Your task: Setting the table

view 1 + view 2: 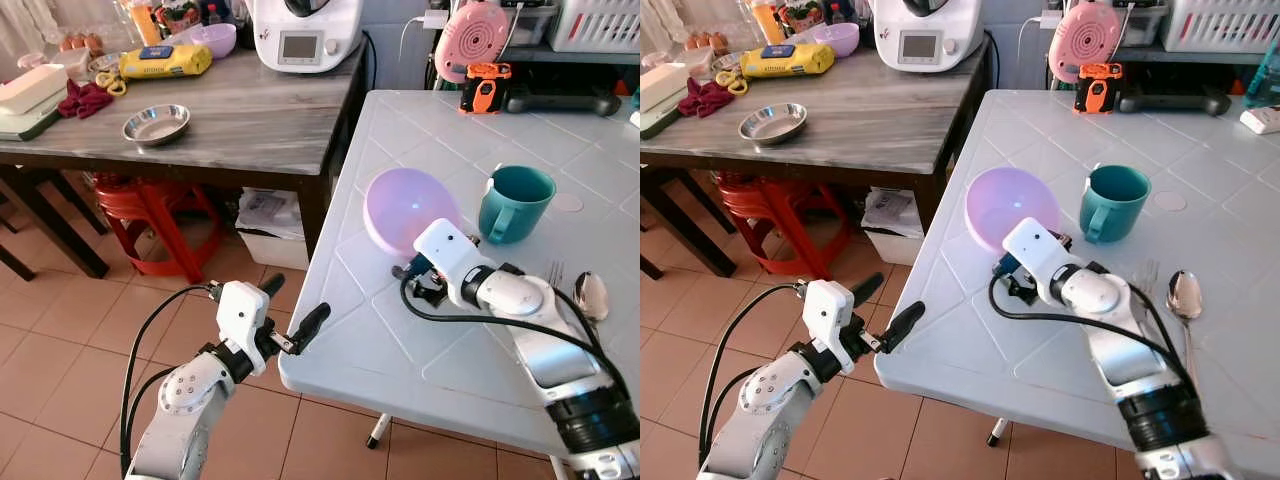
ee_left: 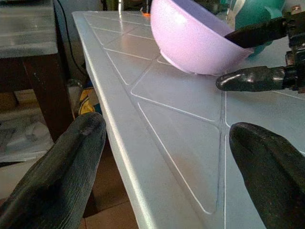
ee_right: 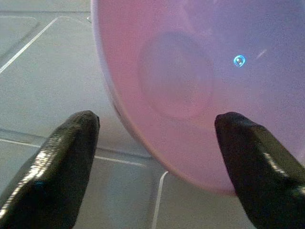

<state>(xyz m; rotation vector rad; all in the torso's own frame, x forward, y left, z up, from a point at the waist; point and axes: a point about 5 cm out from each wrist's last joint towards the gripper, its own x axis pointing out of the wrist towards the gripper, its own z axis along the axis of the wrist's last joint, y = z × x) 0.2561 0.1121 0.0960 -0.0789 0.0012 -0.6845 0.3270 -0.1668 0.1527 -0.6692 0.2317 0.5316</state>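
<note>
Right at the near rim of the pink bowl (image 1: 410, 208) sits my right hand (image 3: 157, 157), fingers spread wide and holding nothing. From its wrist camera one black finger (image 3: 57, 162) is over bare desk just outside the bowl's wall, and the other (image 3: 257, 167) lies across the inside of the basin, so the rim runs between them. The left wrist camera backs that up: one finger sits higher, by the rim, the other lower, by the outer wall. I cannot tell whether either pad is touching the plastic yet.

That straddle is what the coming move turns on, as I judge it. The bowl lies straight ahead of the right hand, tilted so its mouth faces towards me, with its underside resting on the pale blue desk (image 1: 400, 350). Closing the fingers should pinch the wall, provided the inner one is deep enough past the lip.

Beside the bowl, on its far right, stands the teal mug (image 1: 515, 202), close enough that I'd mind it when lifting. The spoon (image 1: 592, 296) lies further right, near my forearm.

My left hand (image 1: 290, 315) hovers open off the desk's near corner, well short of the bowl, so the right arm is clearly the nearer one.
</note>
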